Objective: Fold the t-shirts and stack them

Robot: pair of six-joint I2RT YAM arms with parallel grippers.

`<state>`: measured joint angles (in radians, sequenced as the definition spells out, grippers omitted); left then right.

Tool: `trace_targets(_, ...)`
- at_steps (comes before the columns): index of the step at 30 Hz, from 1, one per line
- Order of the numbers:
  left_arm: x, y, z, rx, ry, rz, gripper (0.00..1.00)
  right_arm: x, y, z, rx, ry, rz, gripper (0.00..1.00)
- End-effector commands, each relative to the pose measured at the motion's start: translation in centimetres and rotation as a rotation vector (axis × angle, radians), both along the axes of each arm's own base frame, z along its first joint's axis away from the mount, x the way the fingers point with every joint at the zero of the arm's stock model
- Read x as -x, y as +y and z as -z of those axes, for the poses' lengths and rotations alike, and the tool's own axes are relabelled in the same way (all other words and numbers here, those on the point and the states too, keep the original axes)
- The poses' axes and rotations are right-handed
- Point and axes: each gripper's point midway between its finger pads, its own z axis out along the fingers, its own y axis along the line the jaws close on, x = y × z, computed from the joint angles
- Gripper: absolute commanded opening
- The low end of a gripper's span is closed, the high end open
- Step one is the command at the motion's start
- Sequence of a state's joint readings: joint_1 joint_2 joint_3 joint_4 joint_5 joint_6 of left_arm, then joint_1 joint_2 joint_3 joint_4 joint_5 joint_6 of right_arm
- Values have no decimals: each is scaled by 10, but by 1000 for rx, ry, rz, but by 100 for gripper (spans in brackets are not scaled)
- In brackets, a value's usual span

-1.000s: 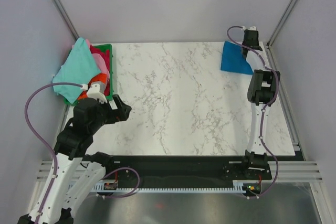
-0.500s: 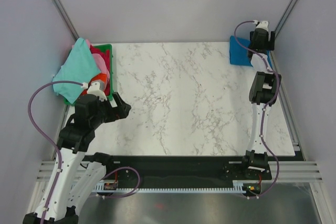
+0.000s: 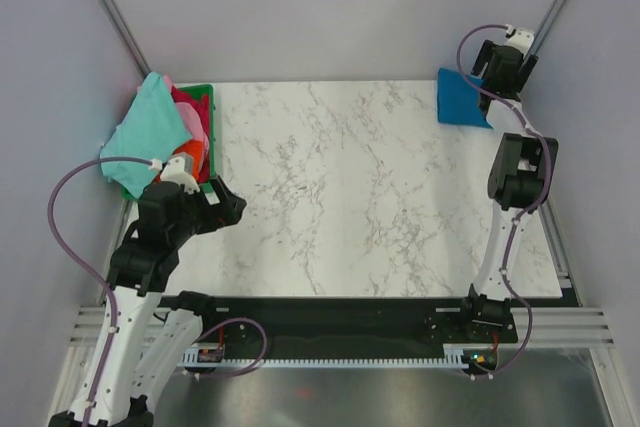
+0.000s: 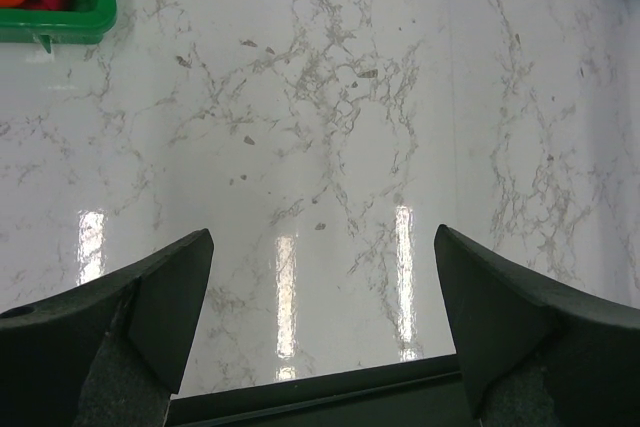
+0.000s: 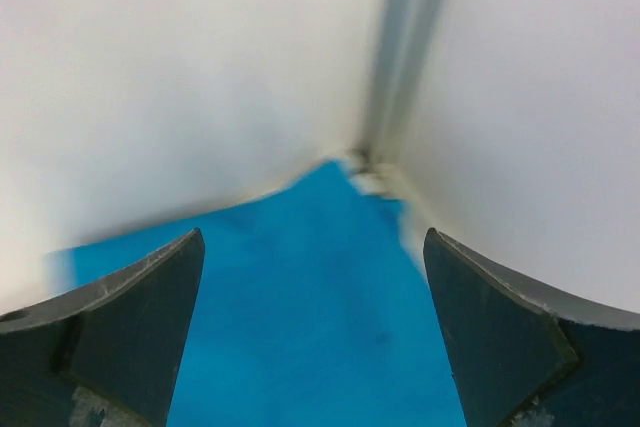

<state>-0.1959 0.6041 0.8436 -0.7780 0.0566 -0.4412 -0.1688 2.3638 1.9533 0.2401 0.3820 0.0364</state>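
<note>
A folded bright blue t-shirt lies flat in the table's far right corner. My right gripper hovers just above and behind it, apart from the cloth. In the right wrist view it is open with the blue t-shirt below the empty jaws. More t-shirts are piled at the far left: mint-green, magenta and orange-red. My left gripper is open and empty over bare marble, just near of that pile.
The pile fills and overhangs a green plastic basket at the far left edge; its corner shows in the left wrist view. Grey walls and metal posts close in the table's back and sides. A black rail runs along the near edge.
My right gripper opened and let go of the blue t-shirt, which now lies in the far right corner. The gripper then lifted up and back. The left arm barely moved.
</note>
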Motion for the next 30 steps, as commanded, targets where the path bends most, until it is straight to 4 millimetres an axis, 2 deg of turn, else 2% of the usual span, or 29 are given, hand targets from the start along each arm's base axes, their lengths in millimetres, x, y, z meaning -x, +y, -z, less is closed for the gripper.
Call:
trace_targets(1, -4, 2, -10, 21, -50, -16, 100, 1, 74, -72, -350, -256, -280, 98)
trace_targets(2, -4, 3, -10, 20, -49, -21, 100, 5, 88, -50, -420, -223, -322, 97)
trace_targets(4, -4, 3, -11, 21, -55, -25, 100, 7, 122, -28, -588, -204, -451, 90)
trace_targets(5, -3, 3, -12, 21, -58, -21, 100, 9, 129, -14, -642, -204, -482, 89)
trace_targets(6, -3, 3, -14, 24, -67, -23, 100, 8, 135, 9, -697, -187, -507, 84)
trace_targets(7, -1, 3, -15, 24, -73, -21, 100, 10, 144, 18, -747, -179, -555, 81)
trace_targets(8, -1, 3, -16, 26, -79, -20, 100, 12, 142, 37, -834, -196, -543, 80)
trace_targets(10, 1, 4, -19, 30, -95, -20, 100, 18, 146, 53, -931, -217, -572, 76)
trace_targets(11, 2, 3, -20, 32, -103, -19, 100, 25, 147, 55, -1007, -269, -603, 75)
trace_targets(12, 2, 4, -22, 33, -109, -20, 100, 29, 147, 74, -1065, -275, -599, 75)
trace_targets(13, 3, 4, -22, 34, -112, -19, 100, 29, 142, 71, -1080, -327, -626, 75)
trace_targets(14, 4, 4, -22, 34, -113, -19, 100, 33, 149, 95, -1194, -294, -631, 71)
trace_targets(17, 4, 4, -24, 36, -122, -19, 100, 37, 148, 103, -1268, -316, -664, 68)
trace_targets(19, 5, 4, -25, 37, -127, -19, 100, 39, 150, 97, -1274, -309, -682, 70)
trace_targets(20, 6, 4, -26, 38, -131, -19, 100, 38, 150, 81, -1256, -313, -703, 70)
trace_targets(22, 6, 4, -26, 38, -134, -20, 100, 36, 152, 67, -1213, -266, -713, 72)
trace_targets(23, 6, 4, -27, 38, -136, -20, 100, 36, 153, 35, -1172, -279, -745, 74)
trace_targets(25, 6, 5, -26, 39, -134, -22, 100, 35, 156, 13, -1114, -215, -750, 78)
trace_targets(26, 6, 5, -27, 38, -137, -25, 100, 39, 158, -24, -1058, -223, -778, 83)
trace_targets(27, 5, 6, -27, 38, -136, -26, 100, 41, 160, -38, -1026, -201, -782, 86)
trace_targets(28, 5, 6, -26, 38, -134, -28, 100, 44, 158, -42, -973, -127, -739, 89)
trace_targets(29, 5, 7, -27, 37, -138, -32, 100, 53, 157, -77, -910, -135, -739, 94)
trace_targets(30, 5, 7, -26, 38, -134, -31, 100, 59, 156, -89, -865, -115, -711, 98)
